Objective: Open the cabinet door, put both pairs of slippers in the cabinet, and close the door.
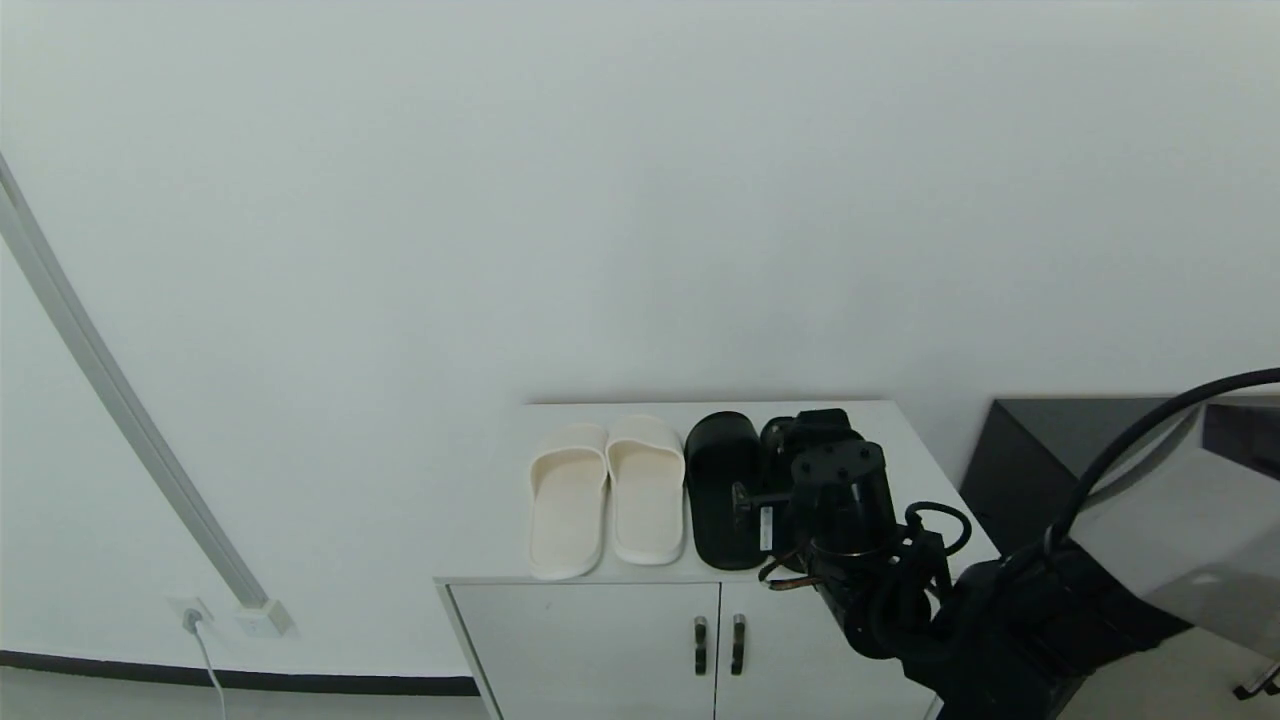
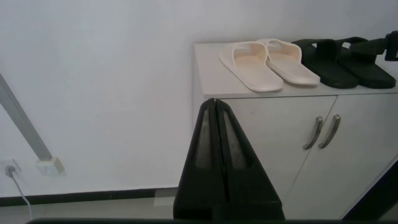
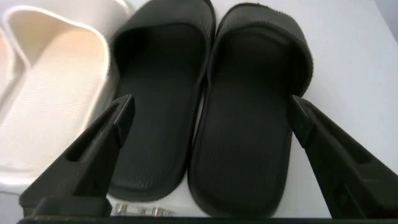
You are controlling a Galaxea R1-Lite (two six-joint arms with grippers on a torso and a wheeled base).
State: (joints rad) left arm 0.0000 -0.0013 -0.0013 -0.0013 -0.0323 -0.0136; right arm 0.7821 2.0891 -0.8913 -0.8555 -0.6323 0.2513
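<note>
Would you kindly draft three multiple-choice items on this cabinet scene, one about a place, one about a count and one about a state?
1. Where do the cream slippers lie?
A. On the floor. B. On top of the cabinet. C. Inside the cabinet.
2. How many black slippers are there?
A. One. B. Two. C. Four.
3. How do the cabinet doors stand?
A. Both shut. B. One ajar. C. Both wide open.
Answers: B, the pair rests on the white top. B, the right wrist view shows two side by side. A, both doors lie flush, with the handles together.
</note>
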